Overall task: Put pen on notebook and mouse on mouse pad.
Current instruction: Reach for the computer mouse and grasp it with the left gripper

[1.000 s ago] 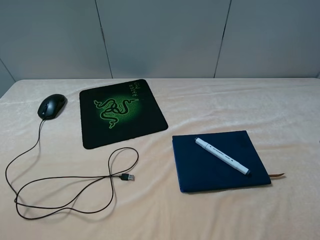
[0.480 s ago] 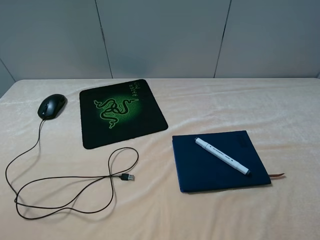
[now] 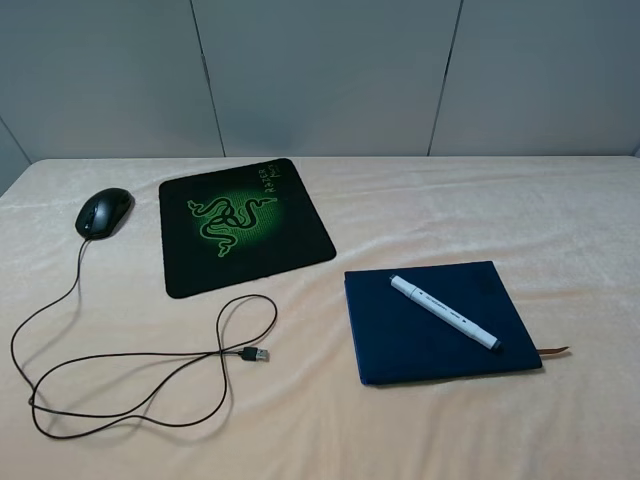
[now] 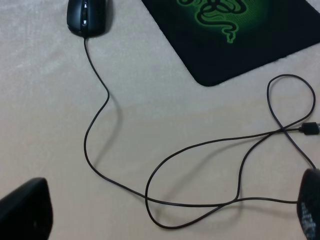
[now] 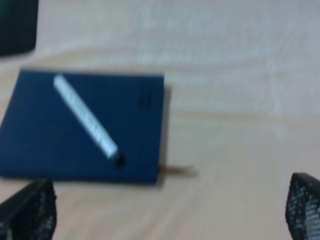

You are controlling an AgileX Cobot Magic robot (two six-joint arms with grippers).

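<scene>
Exterior high view, read from left to right: the mouse [image 3: 103, 213] is seen at the far left of the cream tablecloth [image 3: 450, 200], resting on the cloth near the left edge of the mouse pad [image 3: 200, 270] but apart from it. Its cable [image 3: 130, 355] is laid in loose loops toward the near edge of the table and ends in the USB plug [image 3: 256, 354], which lies on the cloth in front of the pad. The pad is set flat and slightly turned, with its green snake emblem [image 3: 232, 220] uppermost. To the right, well apart from the pad, the notebook [image 3: 400, 340] is laid closed, and a brown ribbon bookmark [image 3: 553, 350] is seen projecting at its near right corner. The pen [image 3: 444, 312] is laid diagonally across the cover, wholly within the notebook's outline. In the left wrist view, the left gripper [image 4: 168, 215] is held above the cable loops with its jaws spread wide and nothing between them; only the dark fingertips [image 4: 25, 212] are visible. In the right wrist view, which is blurred, the right gripper [image 5: 165, 212] is likewise spread wide and empty, above bare cloth near the notebook's edge.
</scene>
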